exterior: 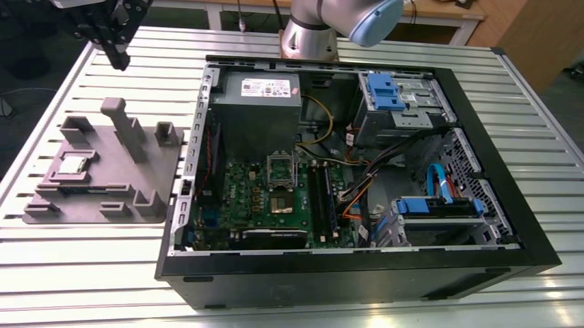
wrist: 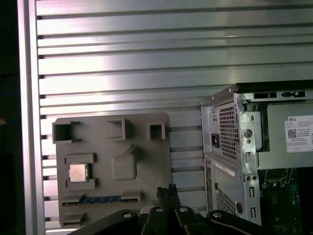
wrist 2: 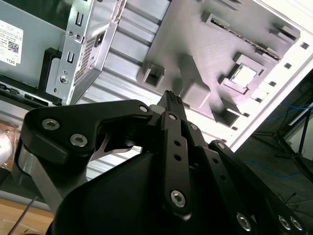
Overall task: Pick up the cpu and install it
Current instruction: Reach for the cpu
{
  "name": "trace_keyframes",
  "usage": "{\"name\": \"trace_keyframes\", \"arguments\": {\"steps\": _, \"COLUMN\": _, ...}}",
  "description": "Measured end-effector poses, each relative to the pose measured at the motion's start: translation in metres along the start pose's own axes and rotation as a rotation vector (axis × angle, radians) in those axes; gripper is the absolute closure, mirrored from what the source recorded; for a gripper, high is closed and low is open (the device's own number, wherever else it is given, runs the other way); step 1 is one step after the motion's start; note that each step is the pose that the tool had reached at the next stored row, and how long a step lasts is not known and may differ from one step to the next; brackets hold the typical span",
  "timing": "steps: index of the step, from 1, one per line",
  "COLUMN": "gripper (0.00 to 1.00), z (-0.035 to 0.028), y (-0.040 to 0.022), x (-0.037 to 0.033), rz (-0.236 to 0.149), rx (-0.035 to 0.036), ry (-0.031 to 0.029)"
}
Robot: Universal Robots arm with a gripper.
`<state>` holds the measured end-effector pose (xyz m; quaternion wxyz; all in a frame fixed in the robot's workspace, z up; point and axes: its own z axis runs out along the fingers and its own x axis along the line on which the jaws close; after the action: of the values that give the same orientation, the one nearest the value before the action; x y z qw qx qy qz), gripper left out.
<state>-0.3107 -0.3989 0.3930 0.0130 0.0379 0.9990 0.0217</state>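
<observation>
Tool: the tool hangs high above the tray, towards its right side. Its jaws are drawn together and hold nothing, and the tips meet in both wrist views.
Cpu: the cpu lies flat with its metal top up in a square pocket of the tray. It is at the exterior view's left, well apart from the tool and outside the computer case.
Same chip, first wrist view: the cpu sits between two raised blocks, with its other two sides free.
Handling: it is probably light, thin and stiff. The smooth lid looks slippery and the underside is likely fragile.
Where to hold: the two free pale edges look best, gripped level.
Socket: the dark square socket sits on the green motherboard, and its frame appears lifted.
Hard to make out: the cpu's underside, any corner mark, how deep it sits in the pocket, and the socket's contacts.
</observation>
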Motion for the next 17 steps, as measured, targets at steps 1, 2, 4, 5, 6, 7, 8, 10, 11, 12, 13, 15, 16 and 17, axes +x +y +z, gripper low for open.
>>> {"name": "trace_keyframes", "arguments": {"steps": 1, "gripper": 0.9, "z": 0.0, "y": -0.0001, "x": 0.0007, "rz": 0.0, "rx": 0.0, "ry": 0.0}}
{"name": "trace_keyframes", "arguments": {"steps": 2, "gripper": 0.9, "z": 0.0, "y": -0.0001, "x": 0.0015, "rz": 0.0, "rx": 0.0, "ry": 0.0}}
{"name": "trace_keyframes", "arguments": {"steps": 4, "gripper": 0.9, "z": 0.0, "y": -0.0002, "x": 0.0031, "rz": 0.0, "rx": 0.0, "ry": 0.0}}
{"name": "trace_keyframes", "arguments": {"steps": 5, "gripper": 0.9, "z": 0.0, "y": -0.0003, "x": 0.0041, "rz": 0.0, "rx": 0.0, "ry": -0.0001}}
{"name": "trace_keyframes", "arguments": {"steps": 6, "gripper": 0.9, "z": -0.0001, "y": -0.0004, "x": 0.0051, "rz": 0.0, "rx": 0.0, "ry": 0.0}}
{"name": "trace_keyframes", "arguments": {"steps": 7, "gripper": 0.9, "z": -0.0001, "y": -0.0005, "x": 0.006, "rz": 0.0, "rx": 0.0, "ry": 0.0}}
{"name": "trace_keyframes", "arguments": {"steps": 8, "gripper": 0.9, "z": -0.0001, "y": -0.0006, "x": 0.0071, "rz": 0.0, "rx": 0.0, "ry": 0.0}}
{"name": "trace_keyframes", "arguments": {"steps": 10, "gripper": 0.9, "z": -0.0002, "y": -0.0007, "x": 0.009, "rz": 0.0, "rx": 0.0, "ry": 0.0}}
{"name": "trace_keyframes", "arguments": {"steps": 11, "gripper": 0.9, "z": -0.0002, "y": -0.0007, "x": 0.0098, "rz": 0.0, "rx": 0.0, "ry": 0.0}}
{"name": "trace_keyframes", "arguments": {"steps": 12, "gripper": 0.9, "z": -0.0002, "y": -0.0008, "x": 0.0107, "rz": 0.0, "rx": 0.0, "ry": 0.0}}
{"name": "trace_keyframes", "arguments": {"steps": 13, "gripper": 0.9, "z": -0.0003, "y": -0.0009, "x": 0.0114, "rz": 0.0, "rx": 0.0001, "ry": 0.0001}}
{"name": "trace_keyframes", "arguments": {"steps": 15, "gripper": 0.9, "z": -0.0002, "y": -0.001, "x": 0.0127, "rz": 0.0, "rx": 0.0, "ry": 0.0}}
{"name": "trace_keyframes", "arguments": {"steps": 16, "gripper": 0.9, "z": -0.0003, "y": -0.001, "x": 0.0133, "rz": 0.0, "rx": 0.0, "ry": 0.0}}
{"name": "trace_keyframes", "arguments": {"steps": 17, "gripper": 0.9, "z": -0.0003, "y": -0.0011, "x": 0.014, "rz": 0.0, "rx": 0.0, "ry": 0.0}}
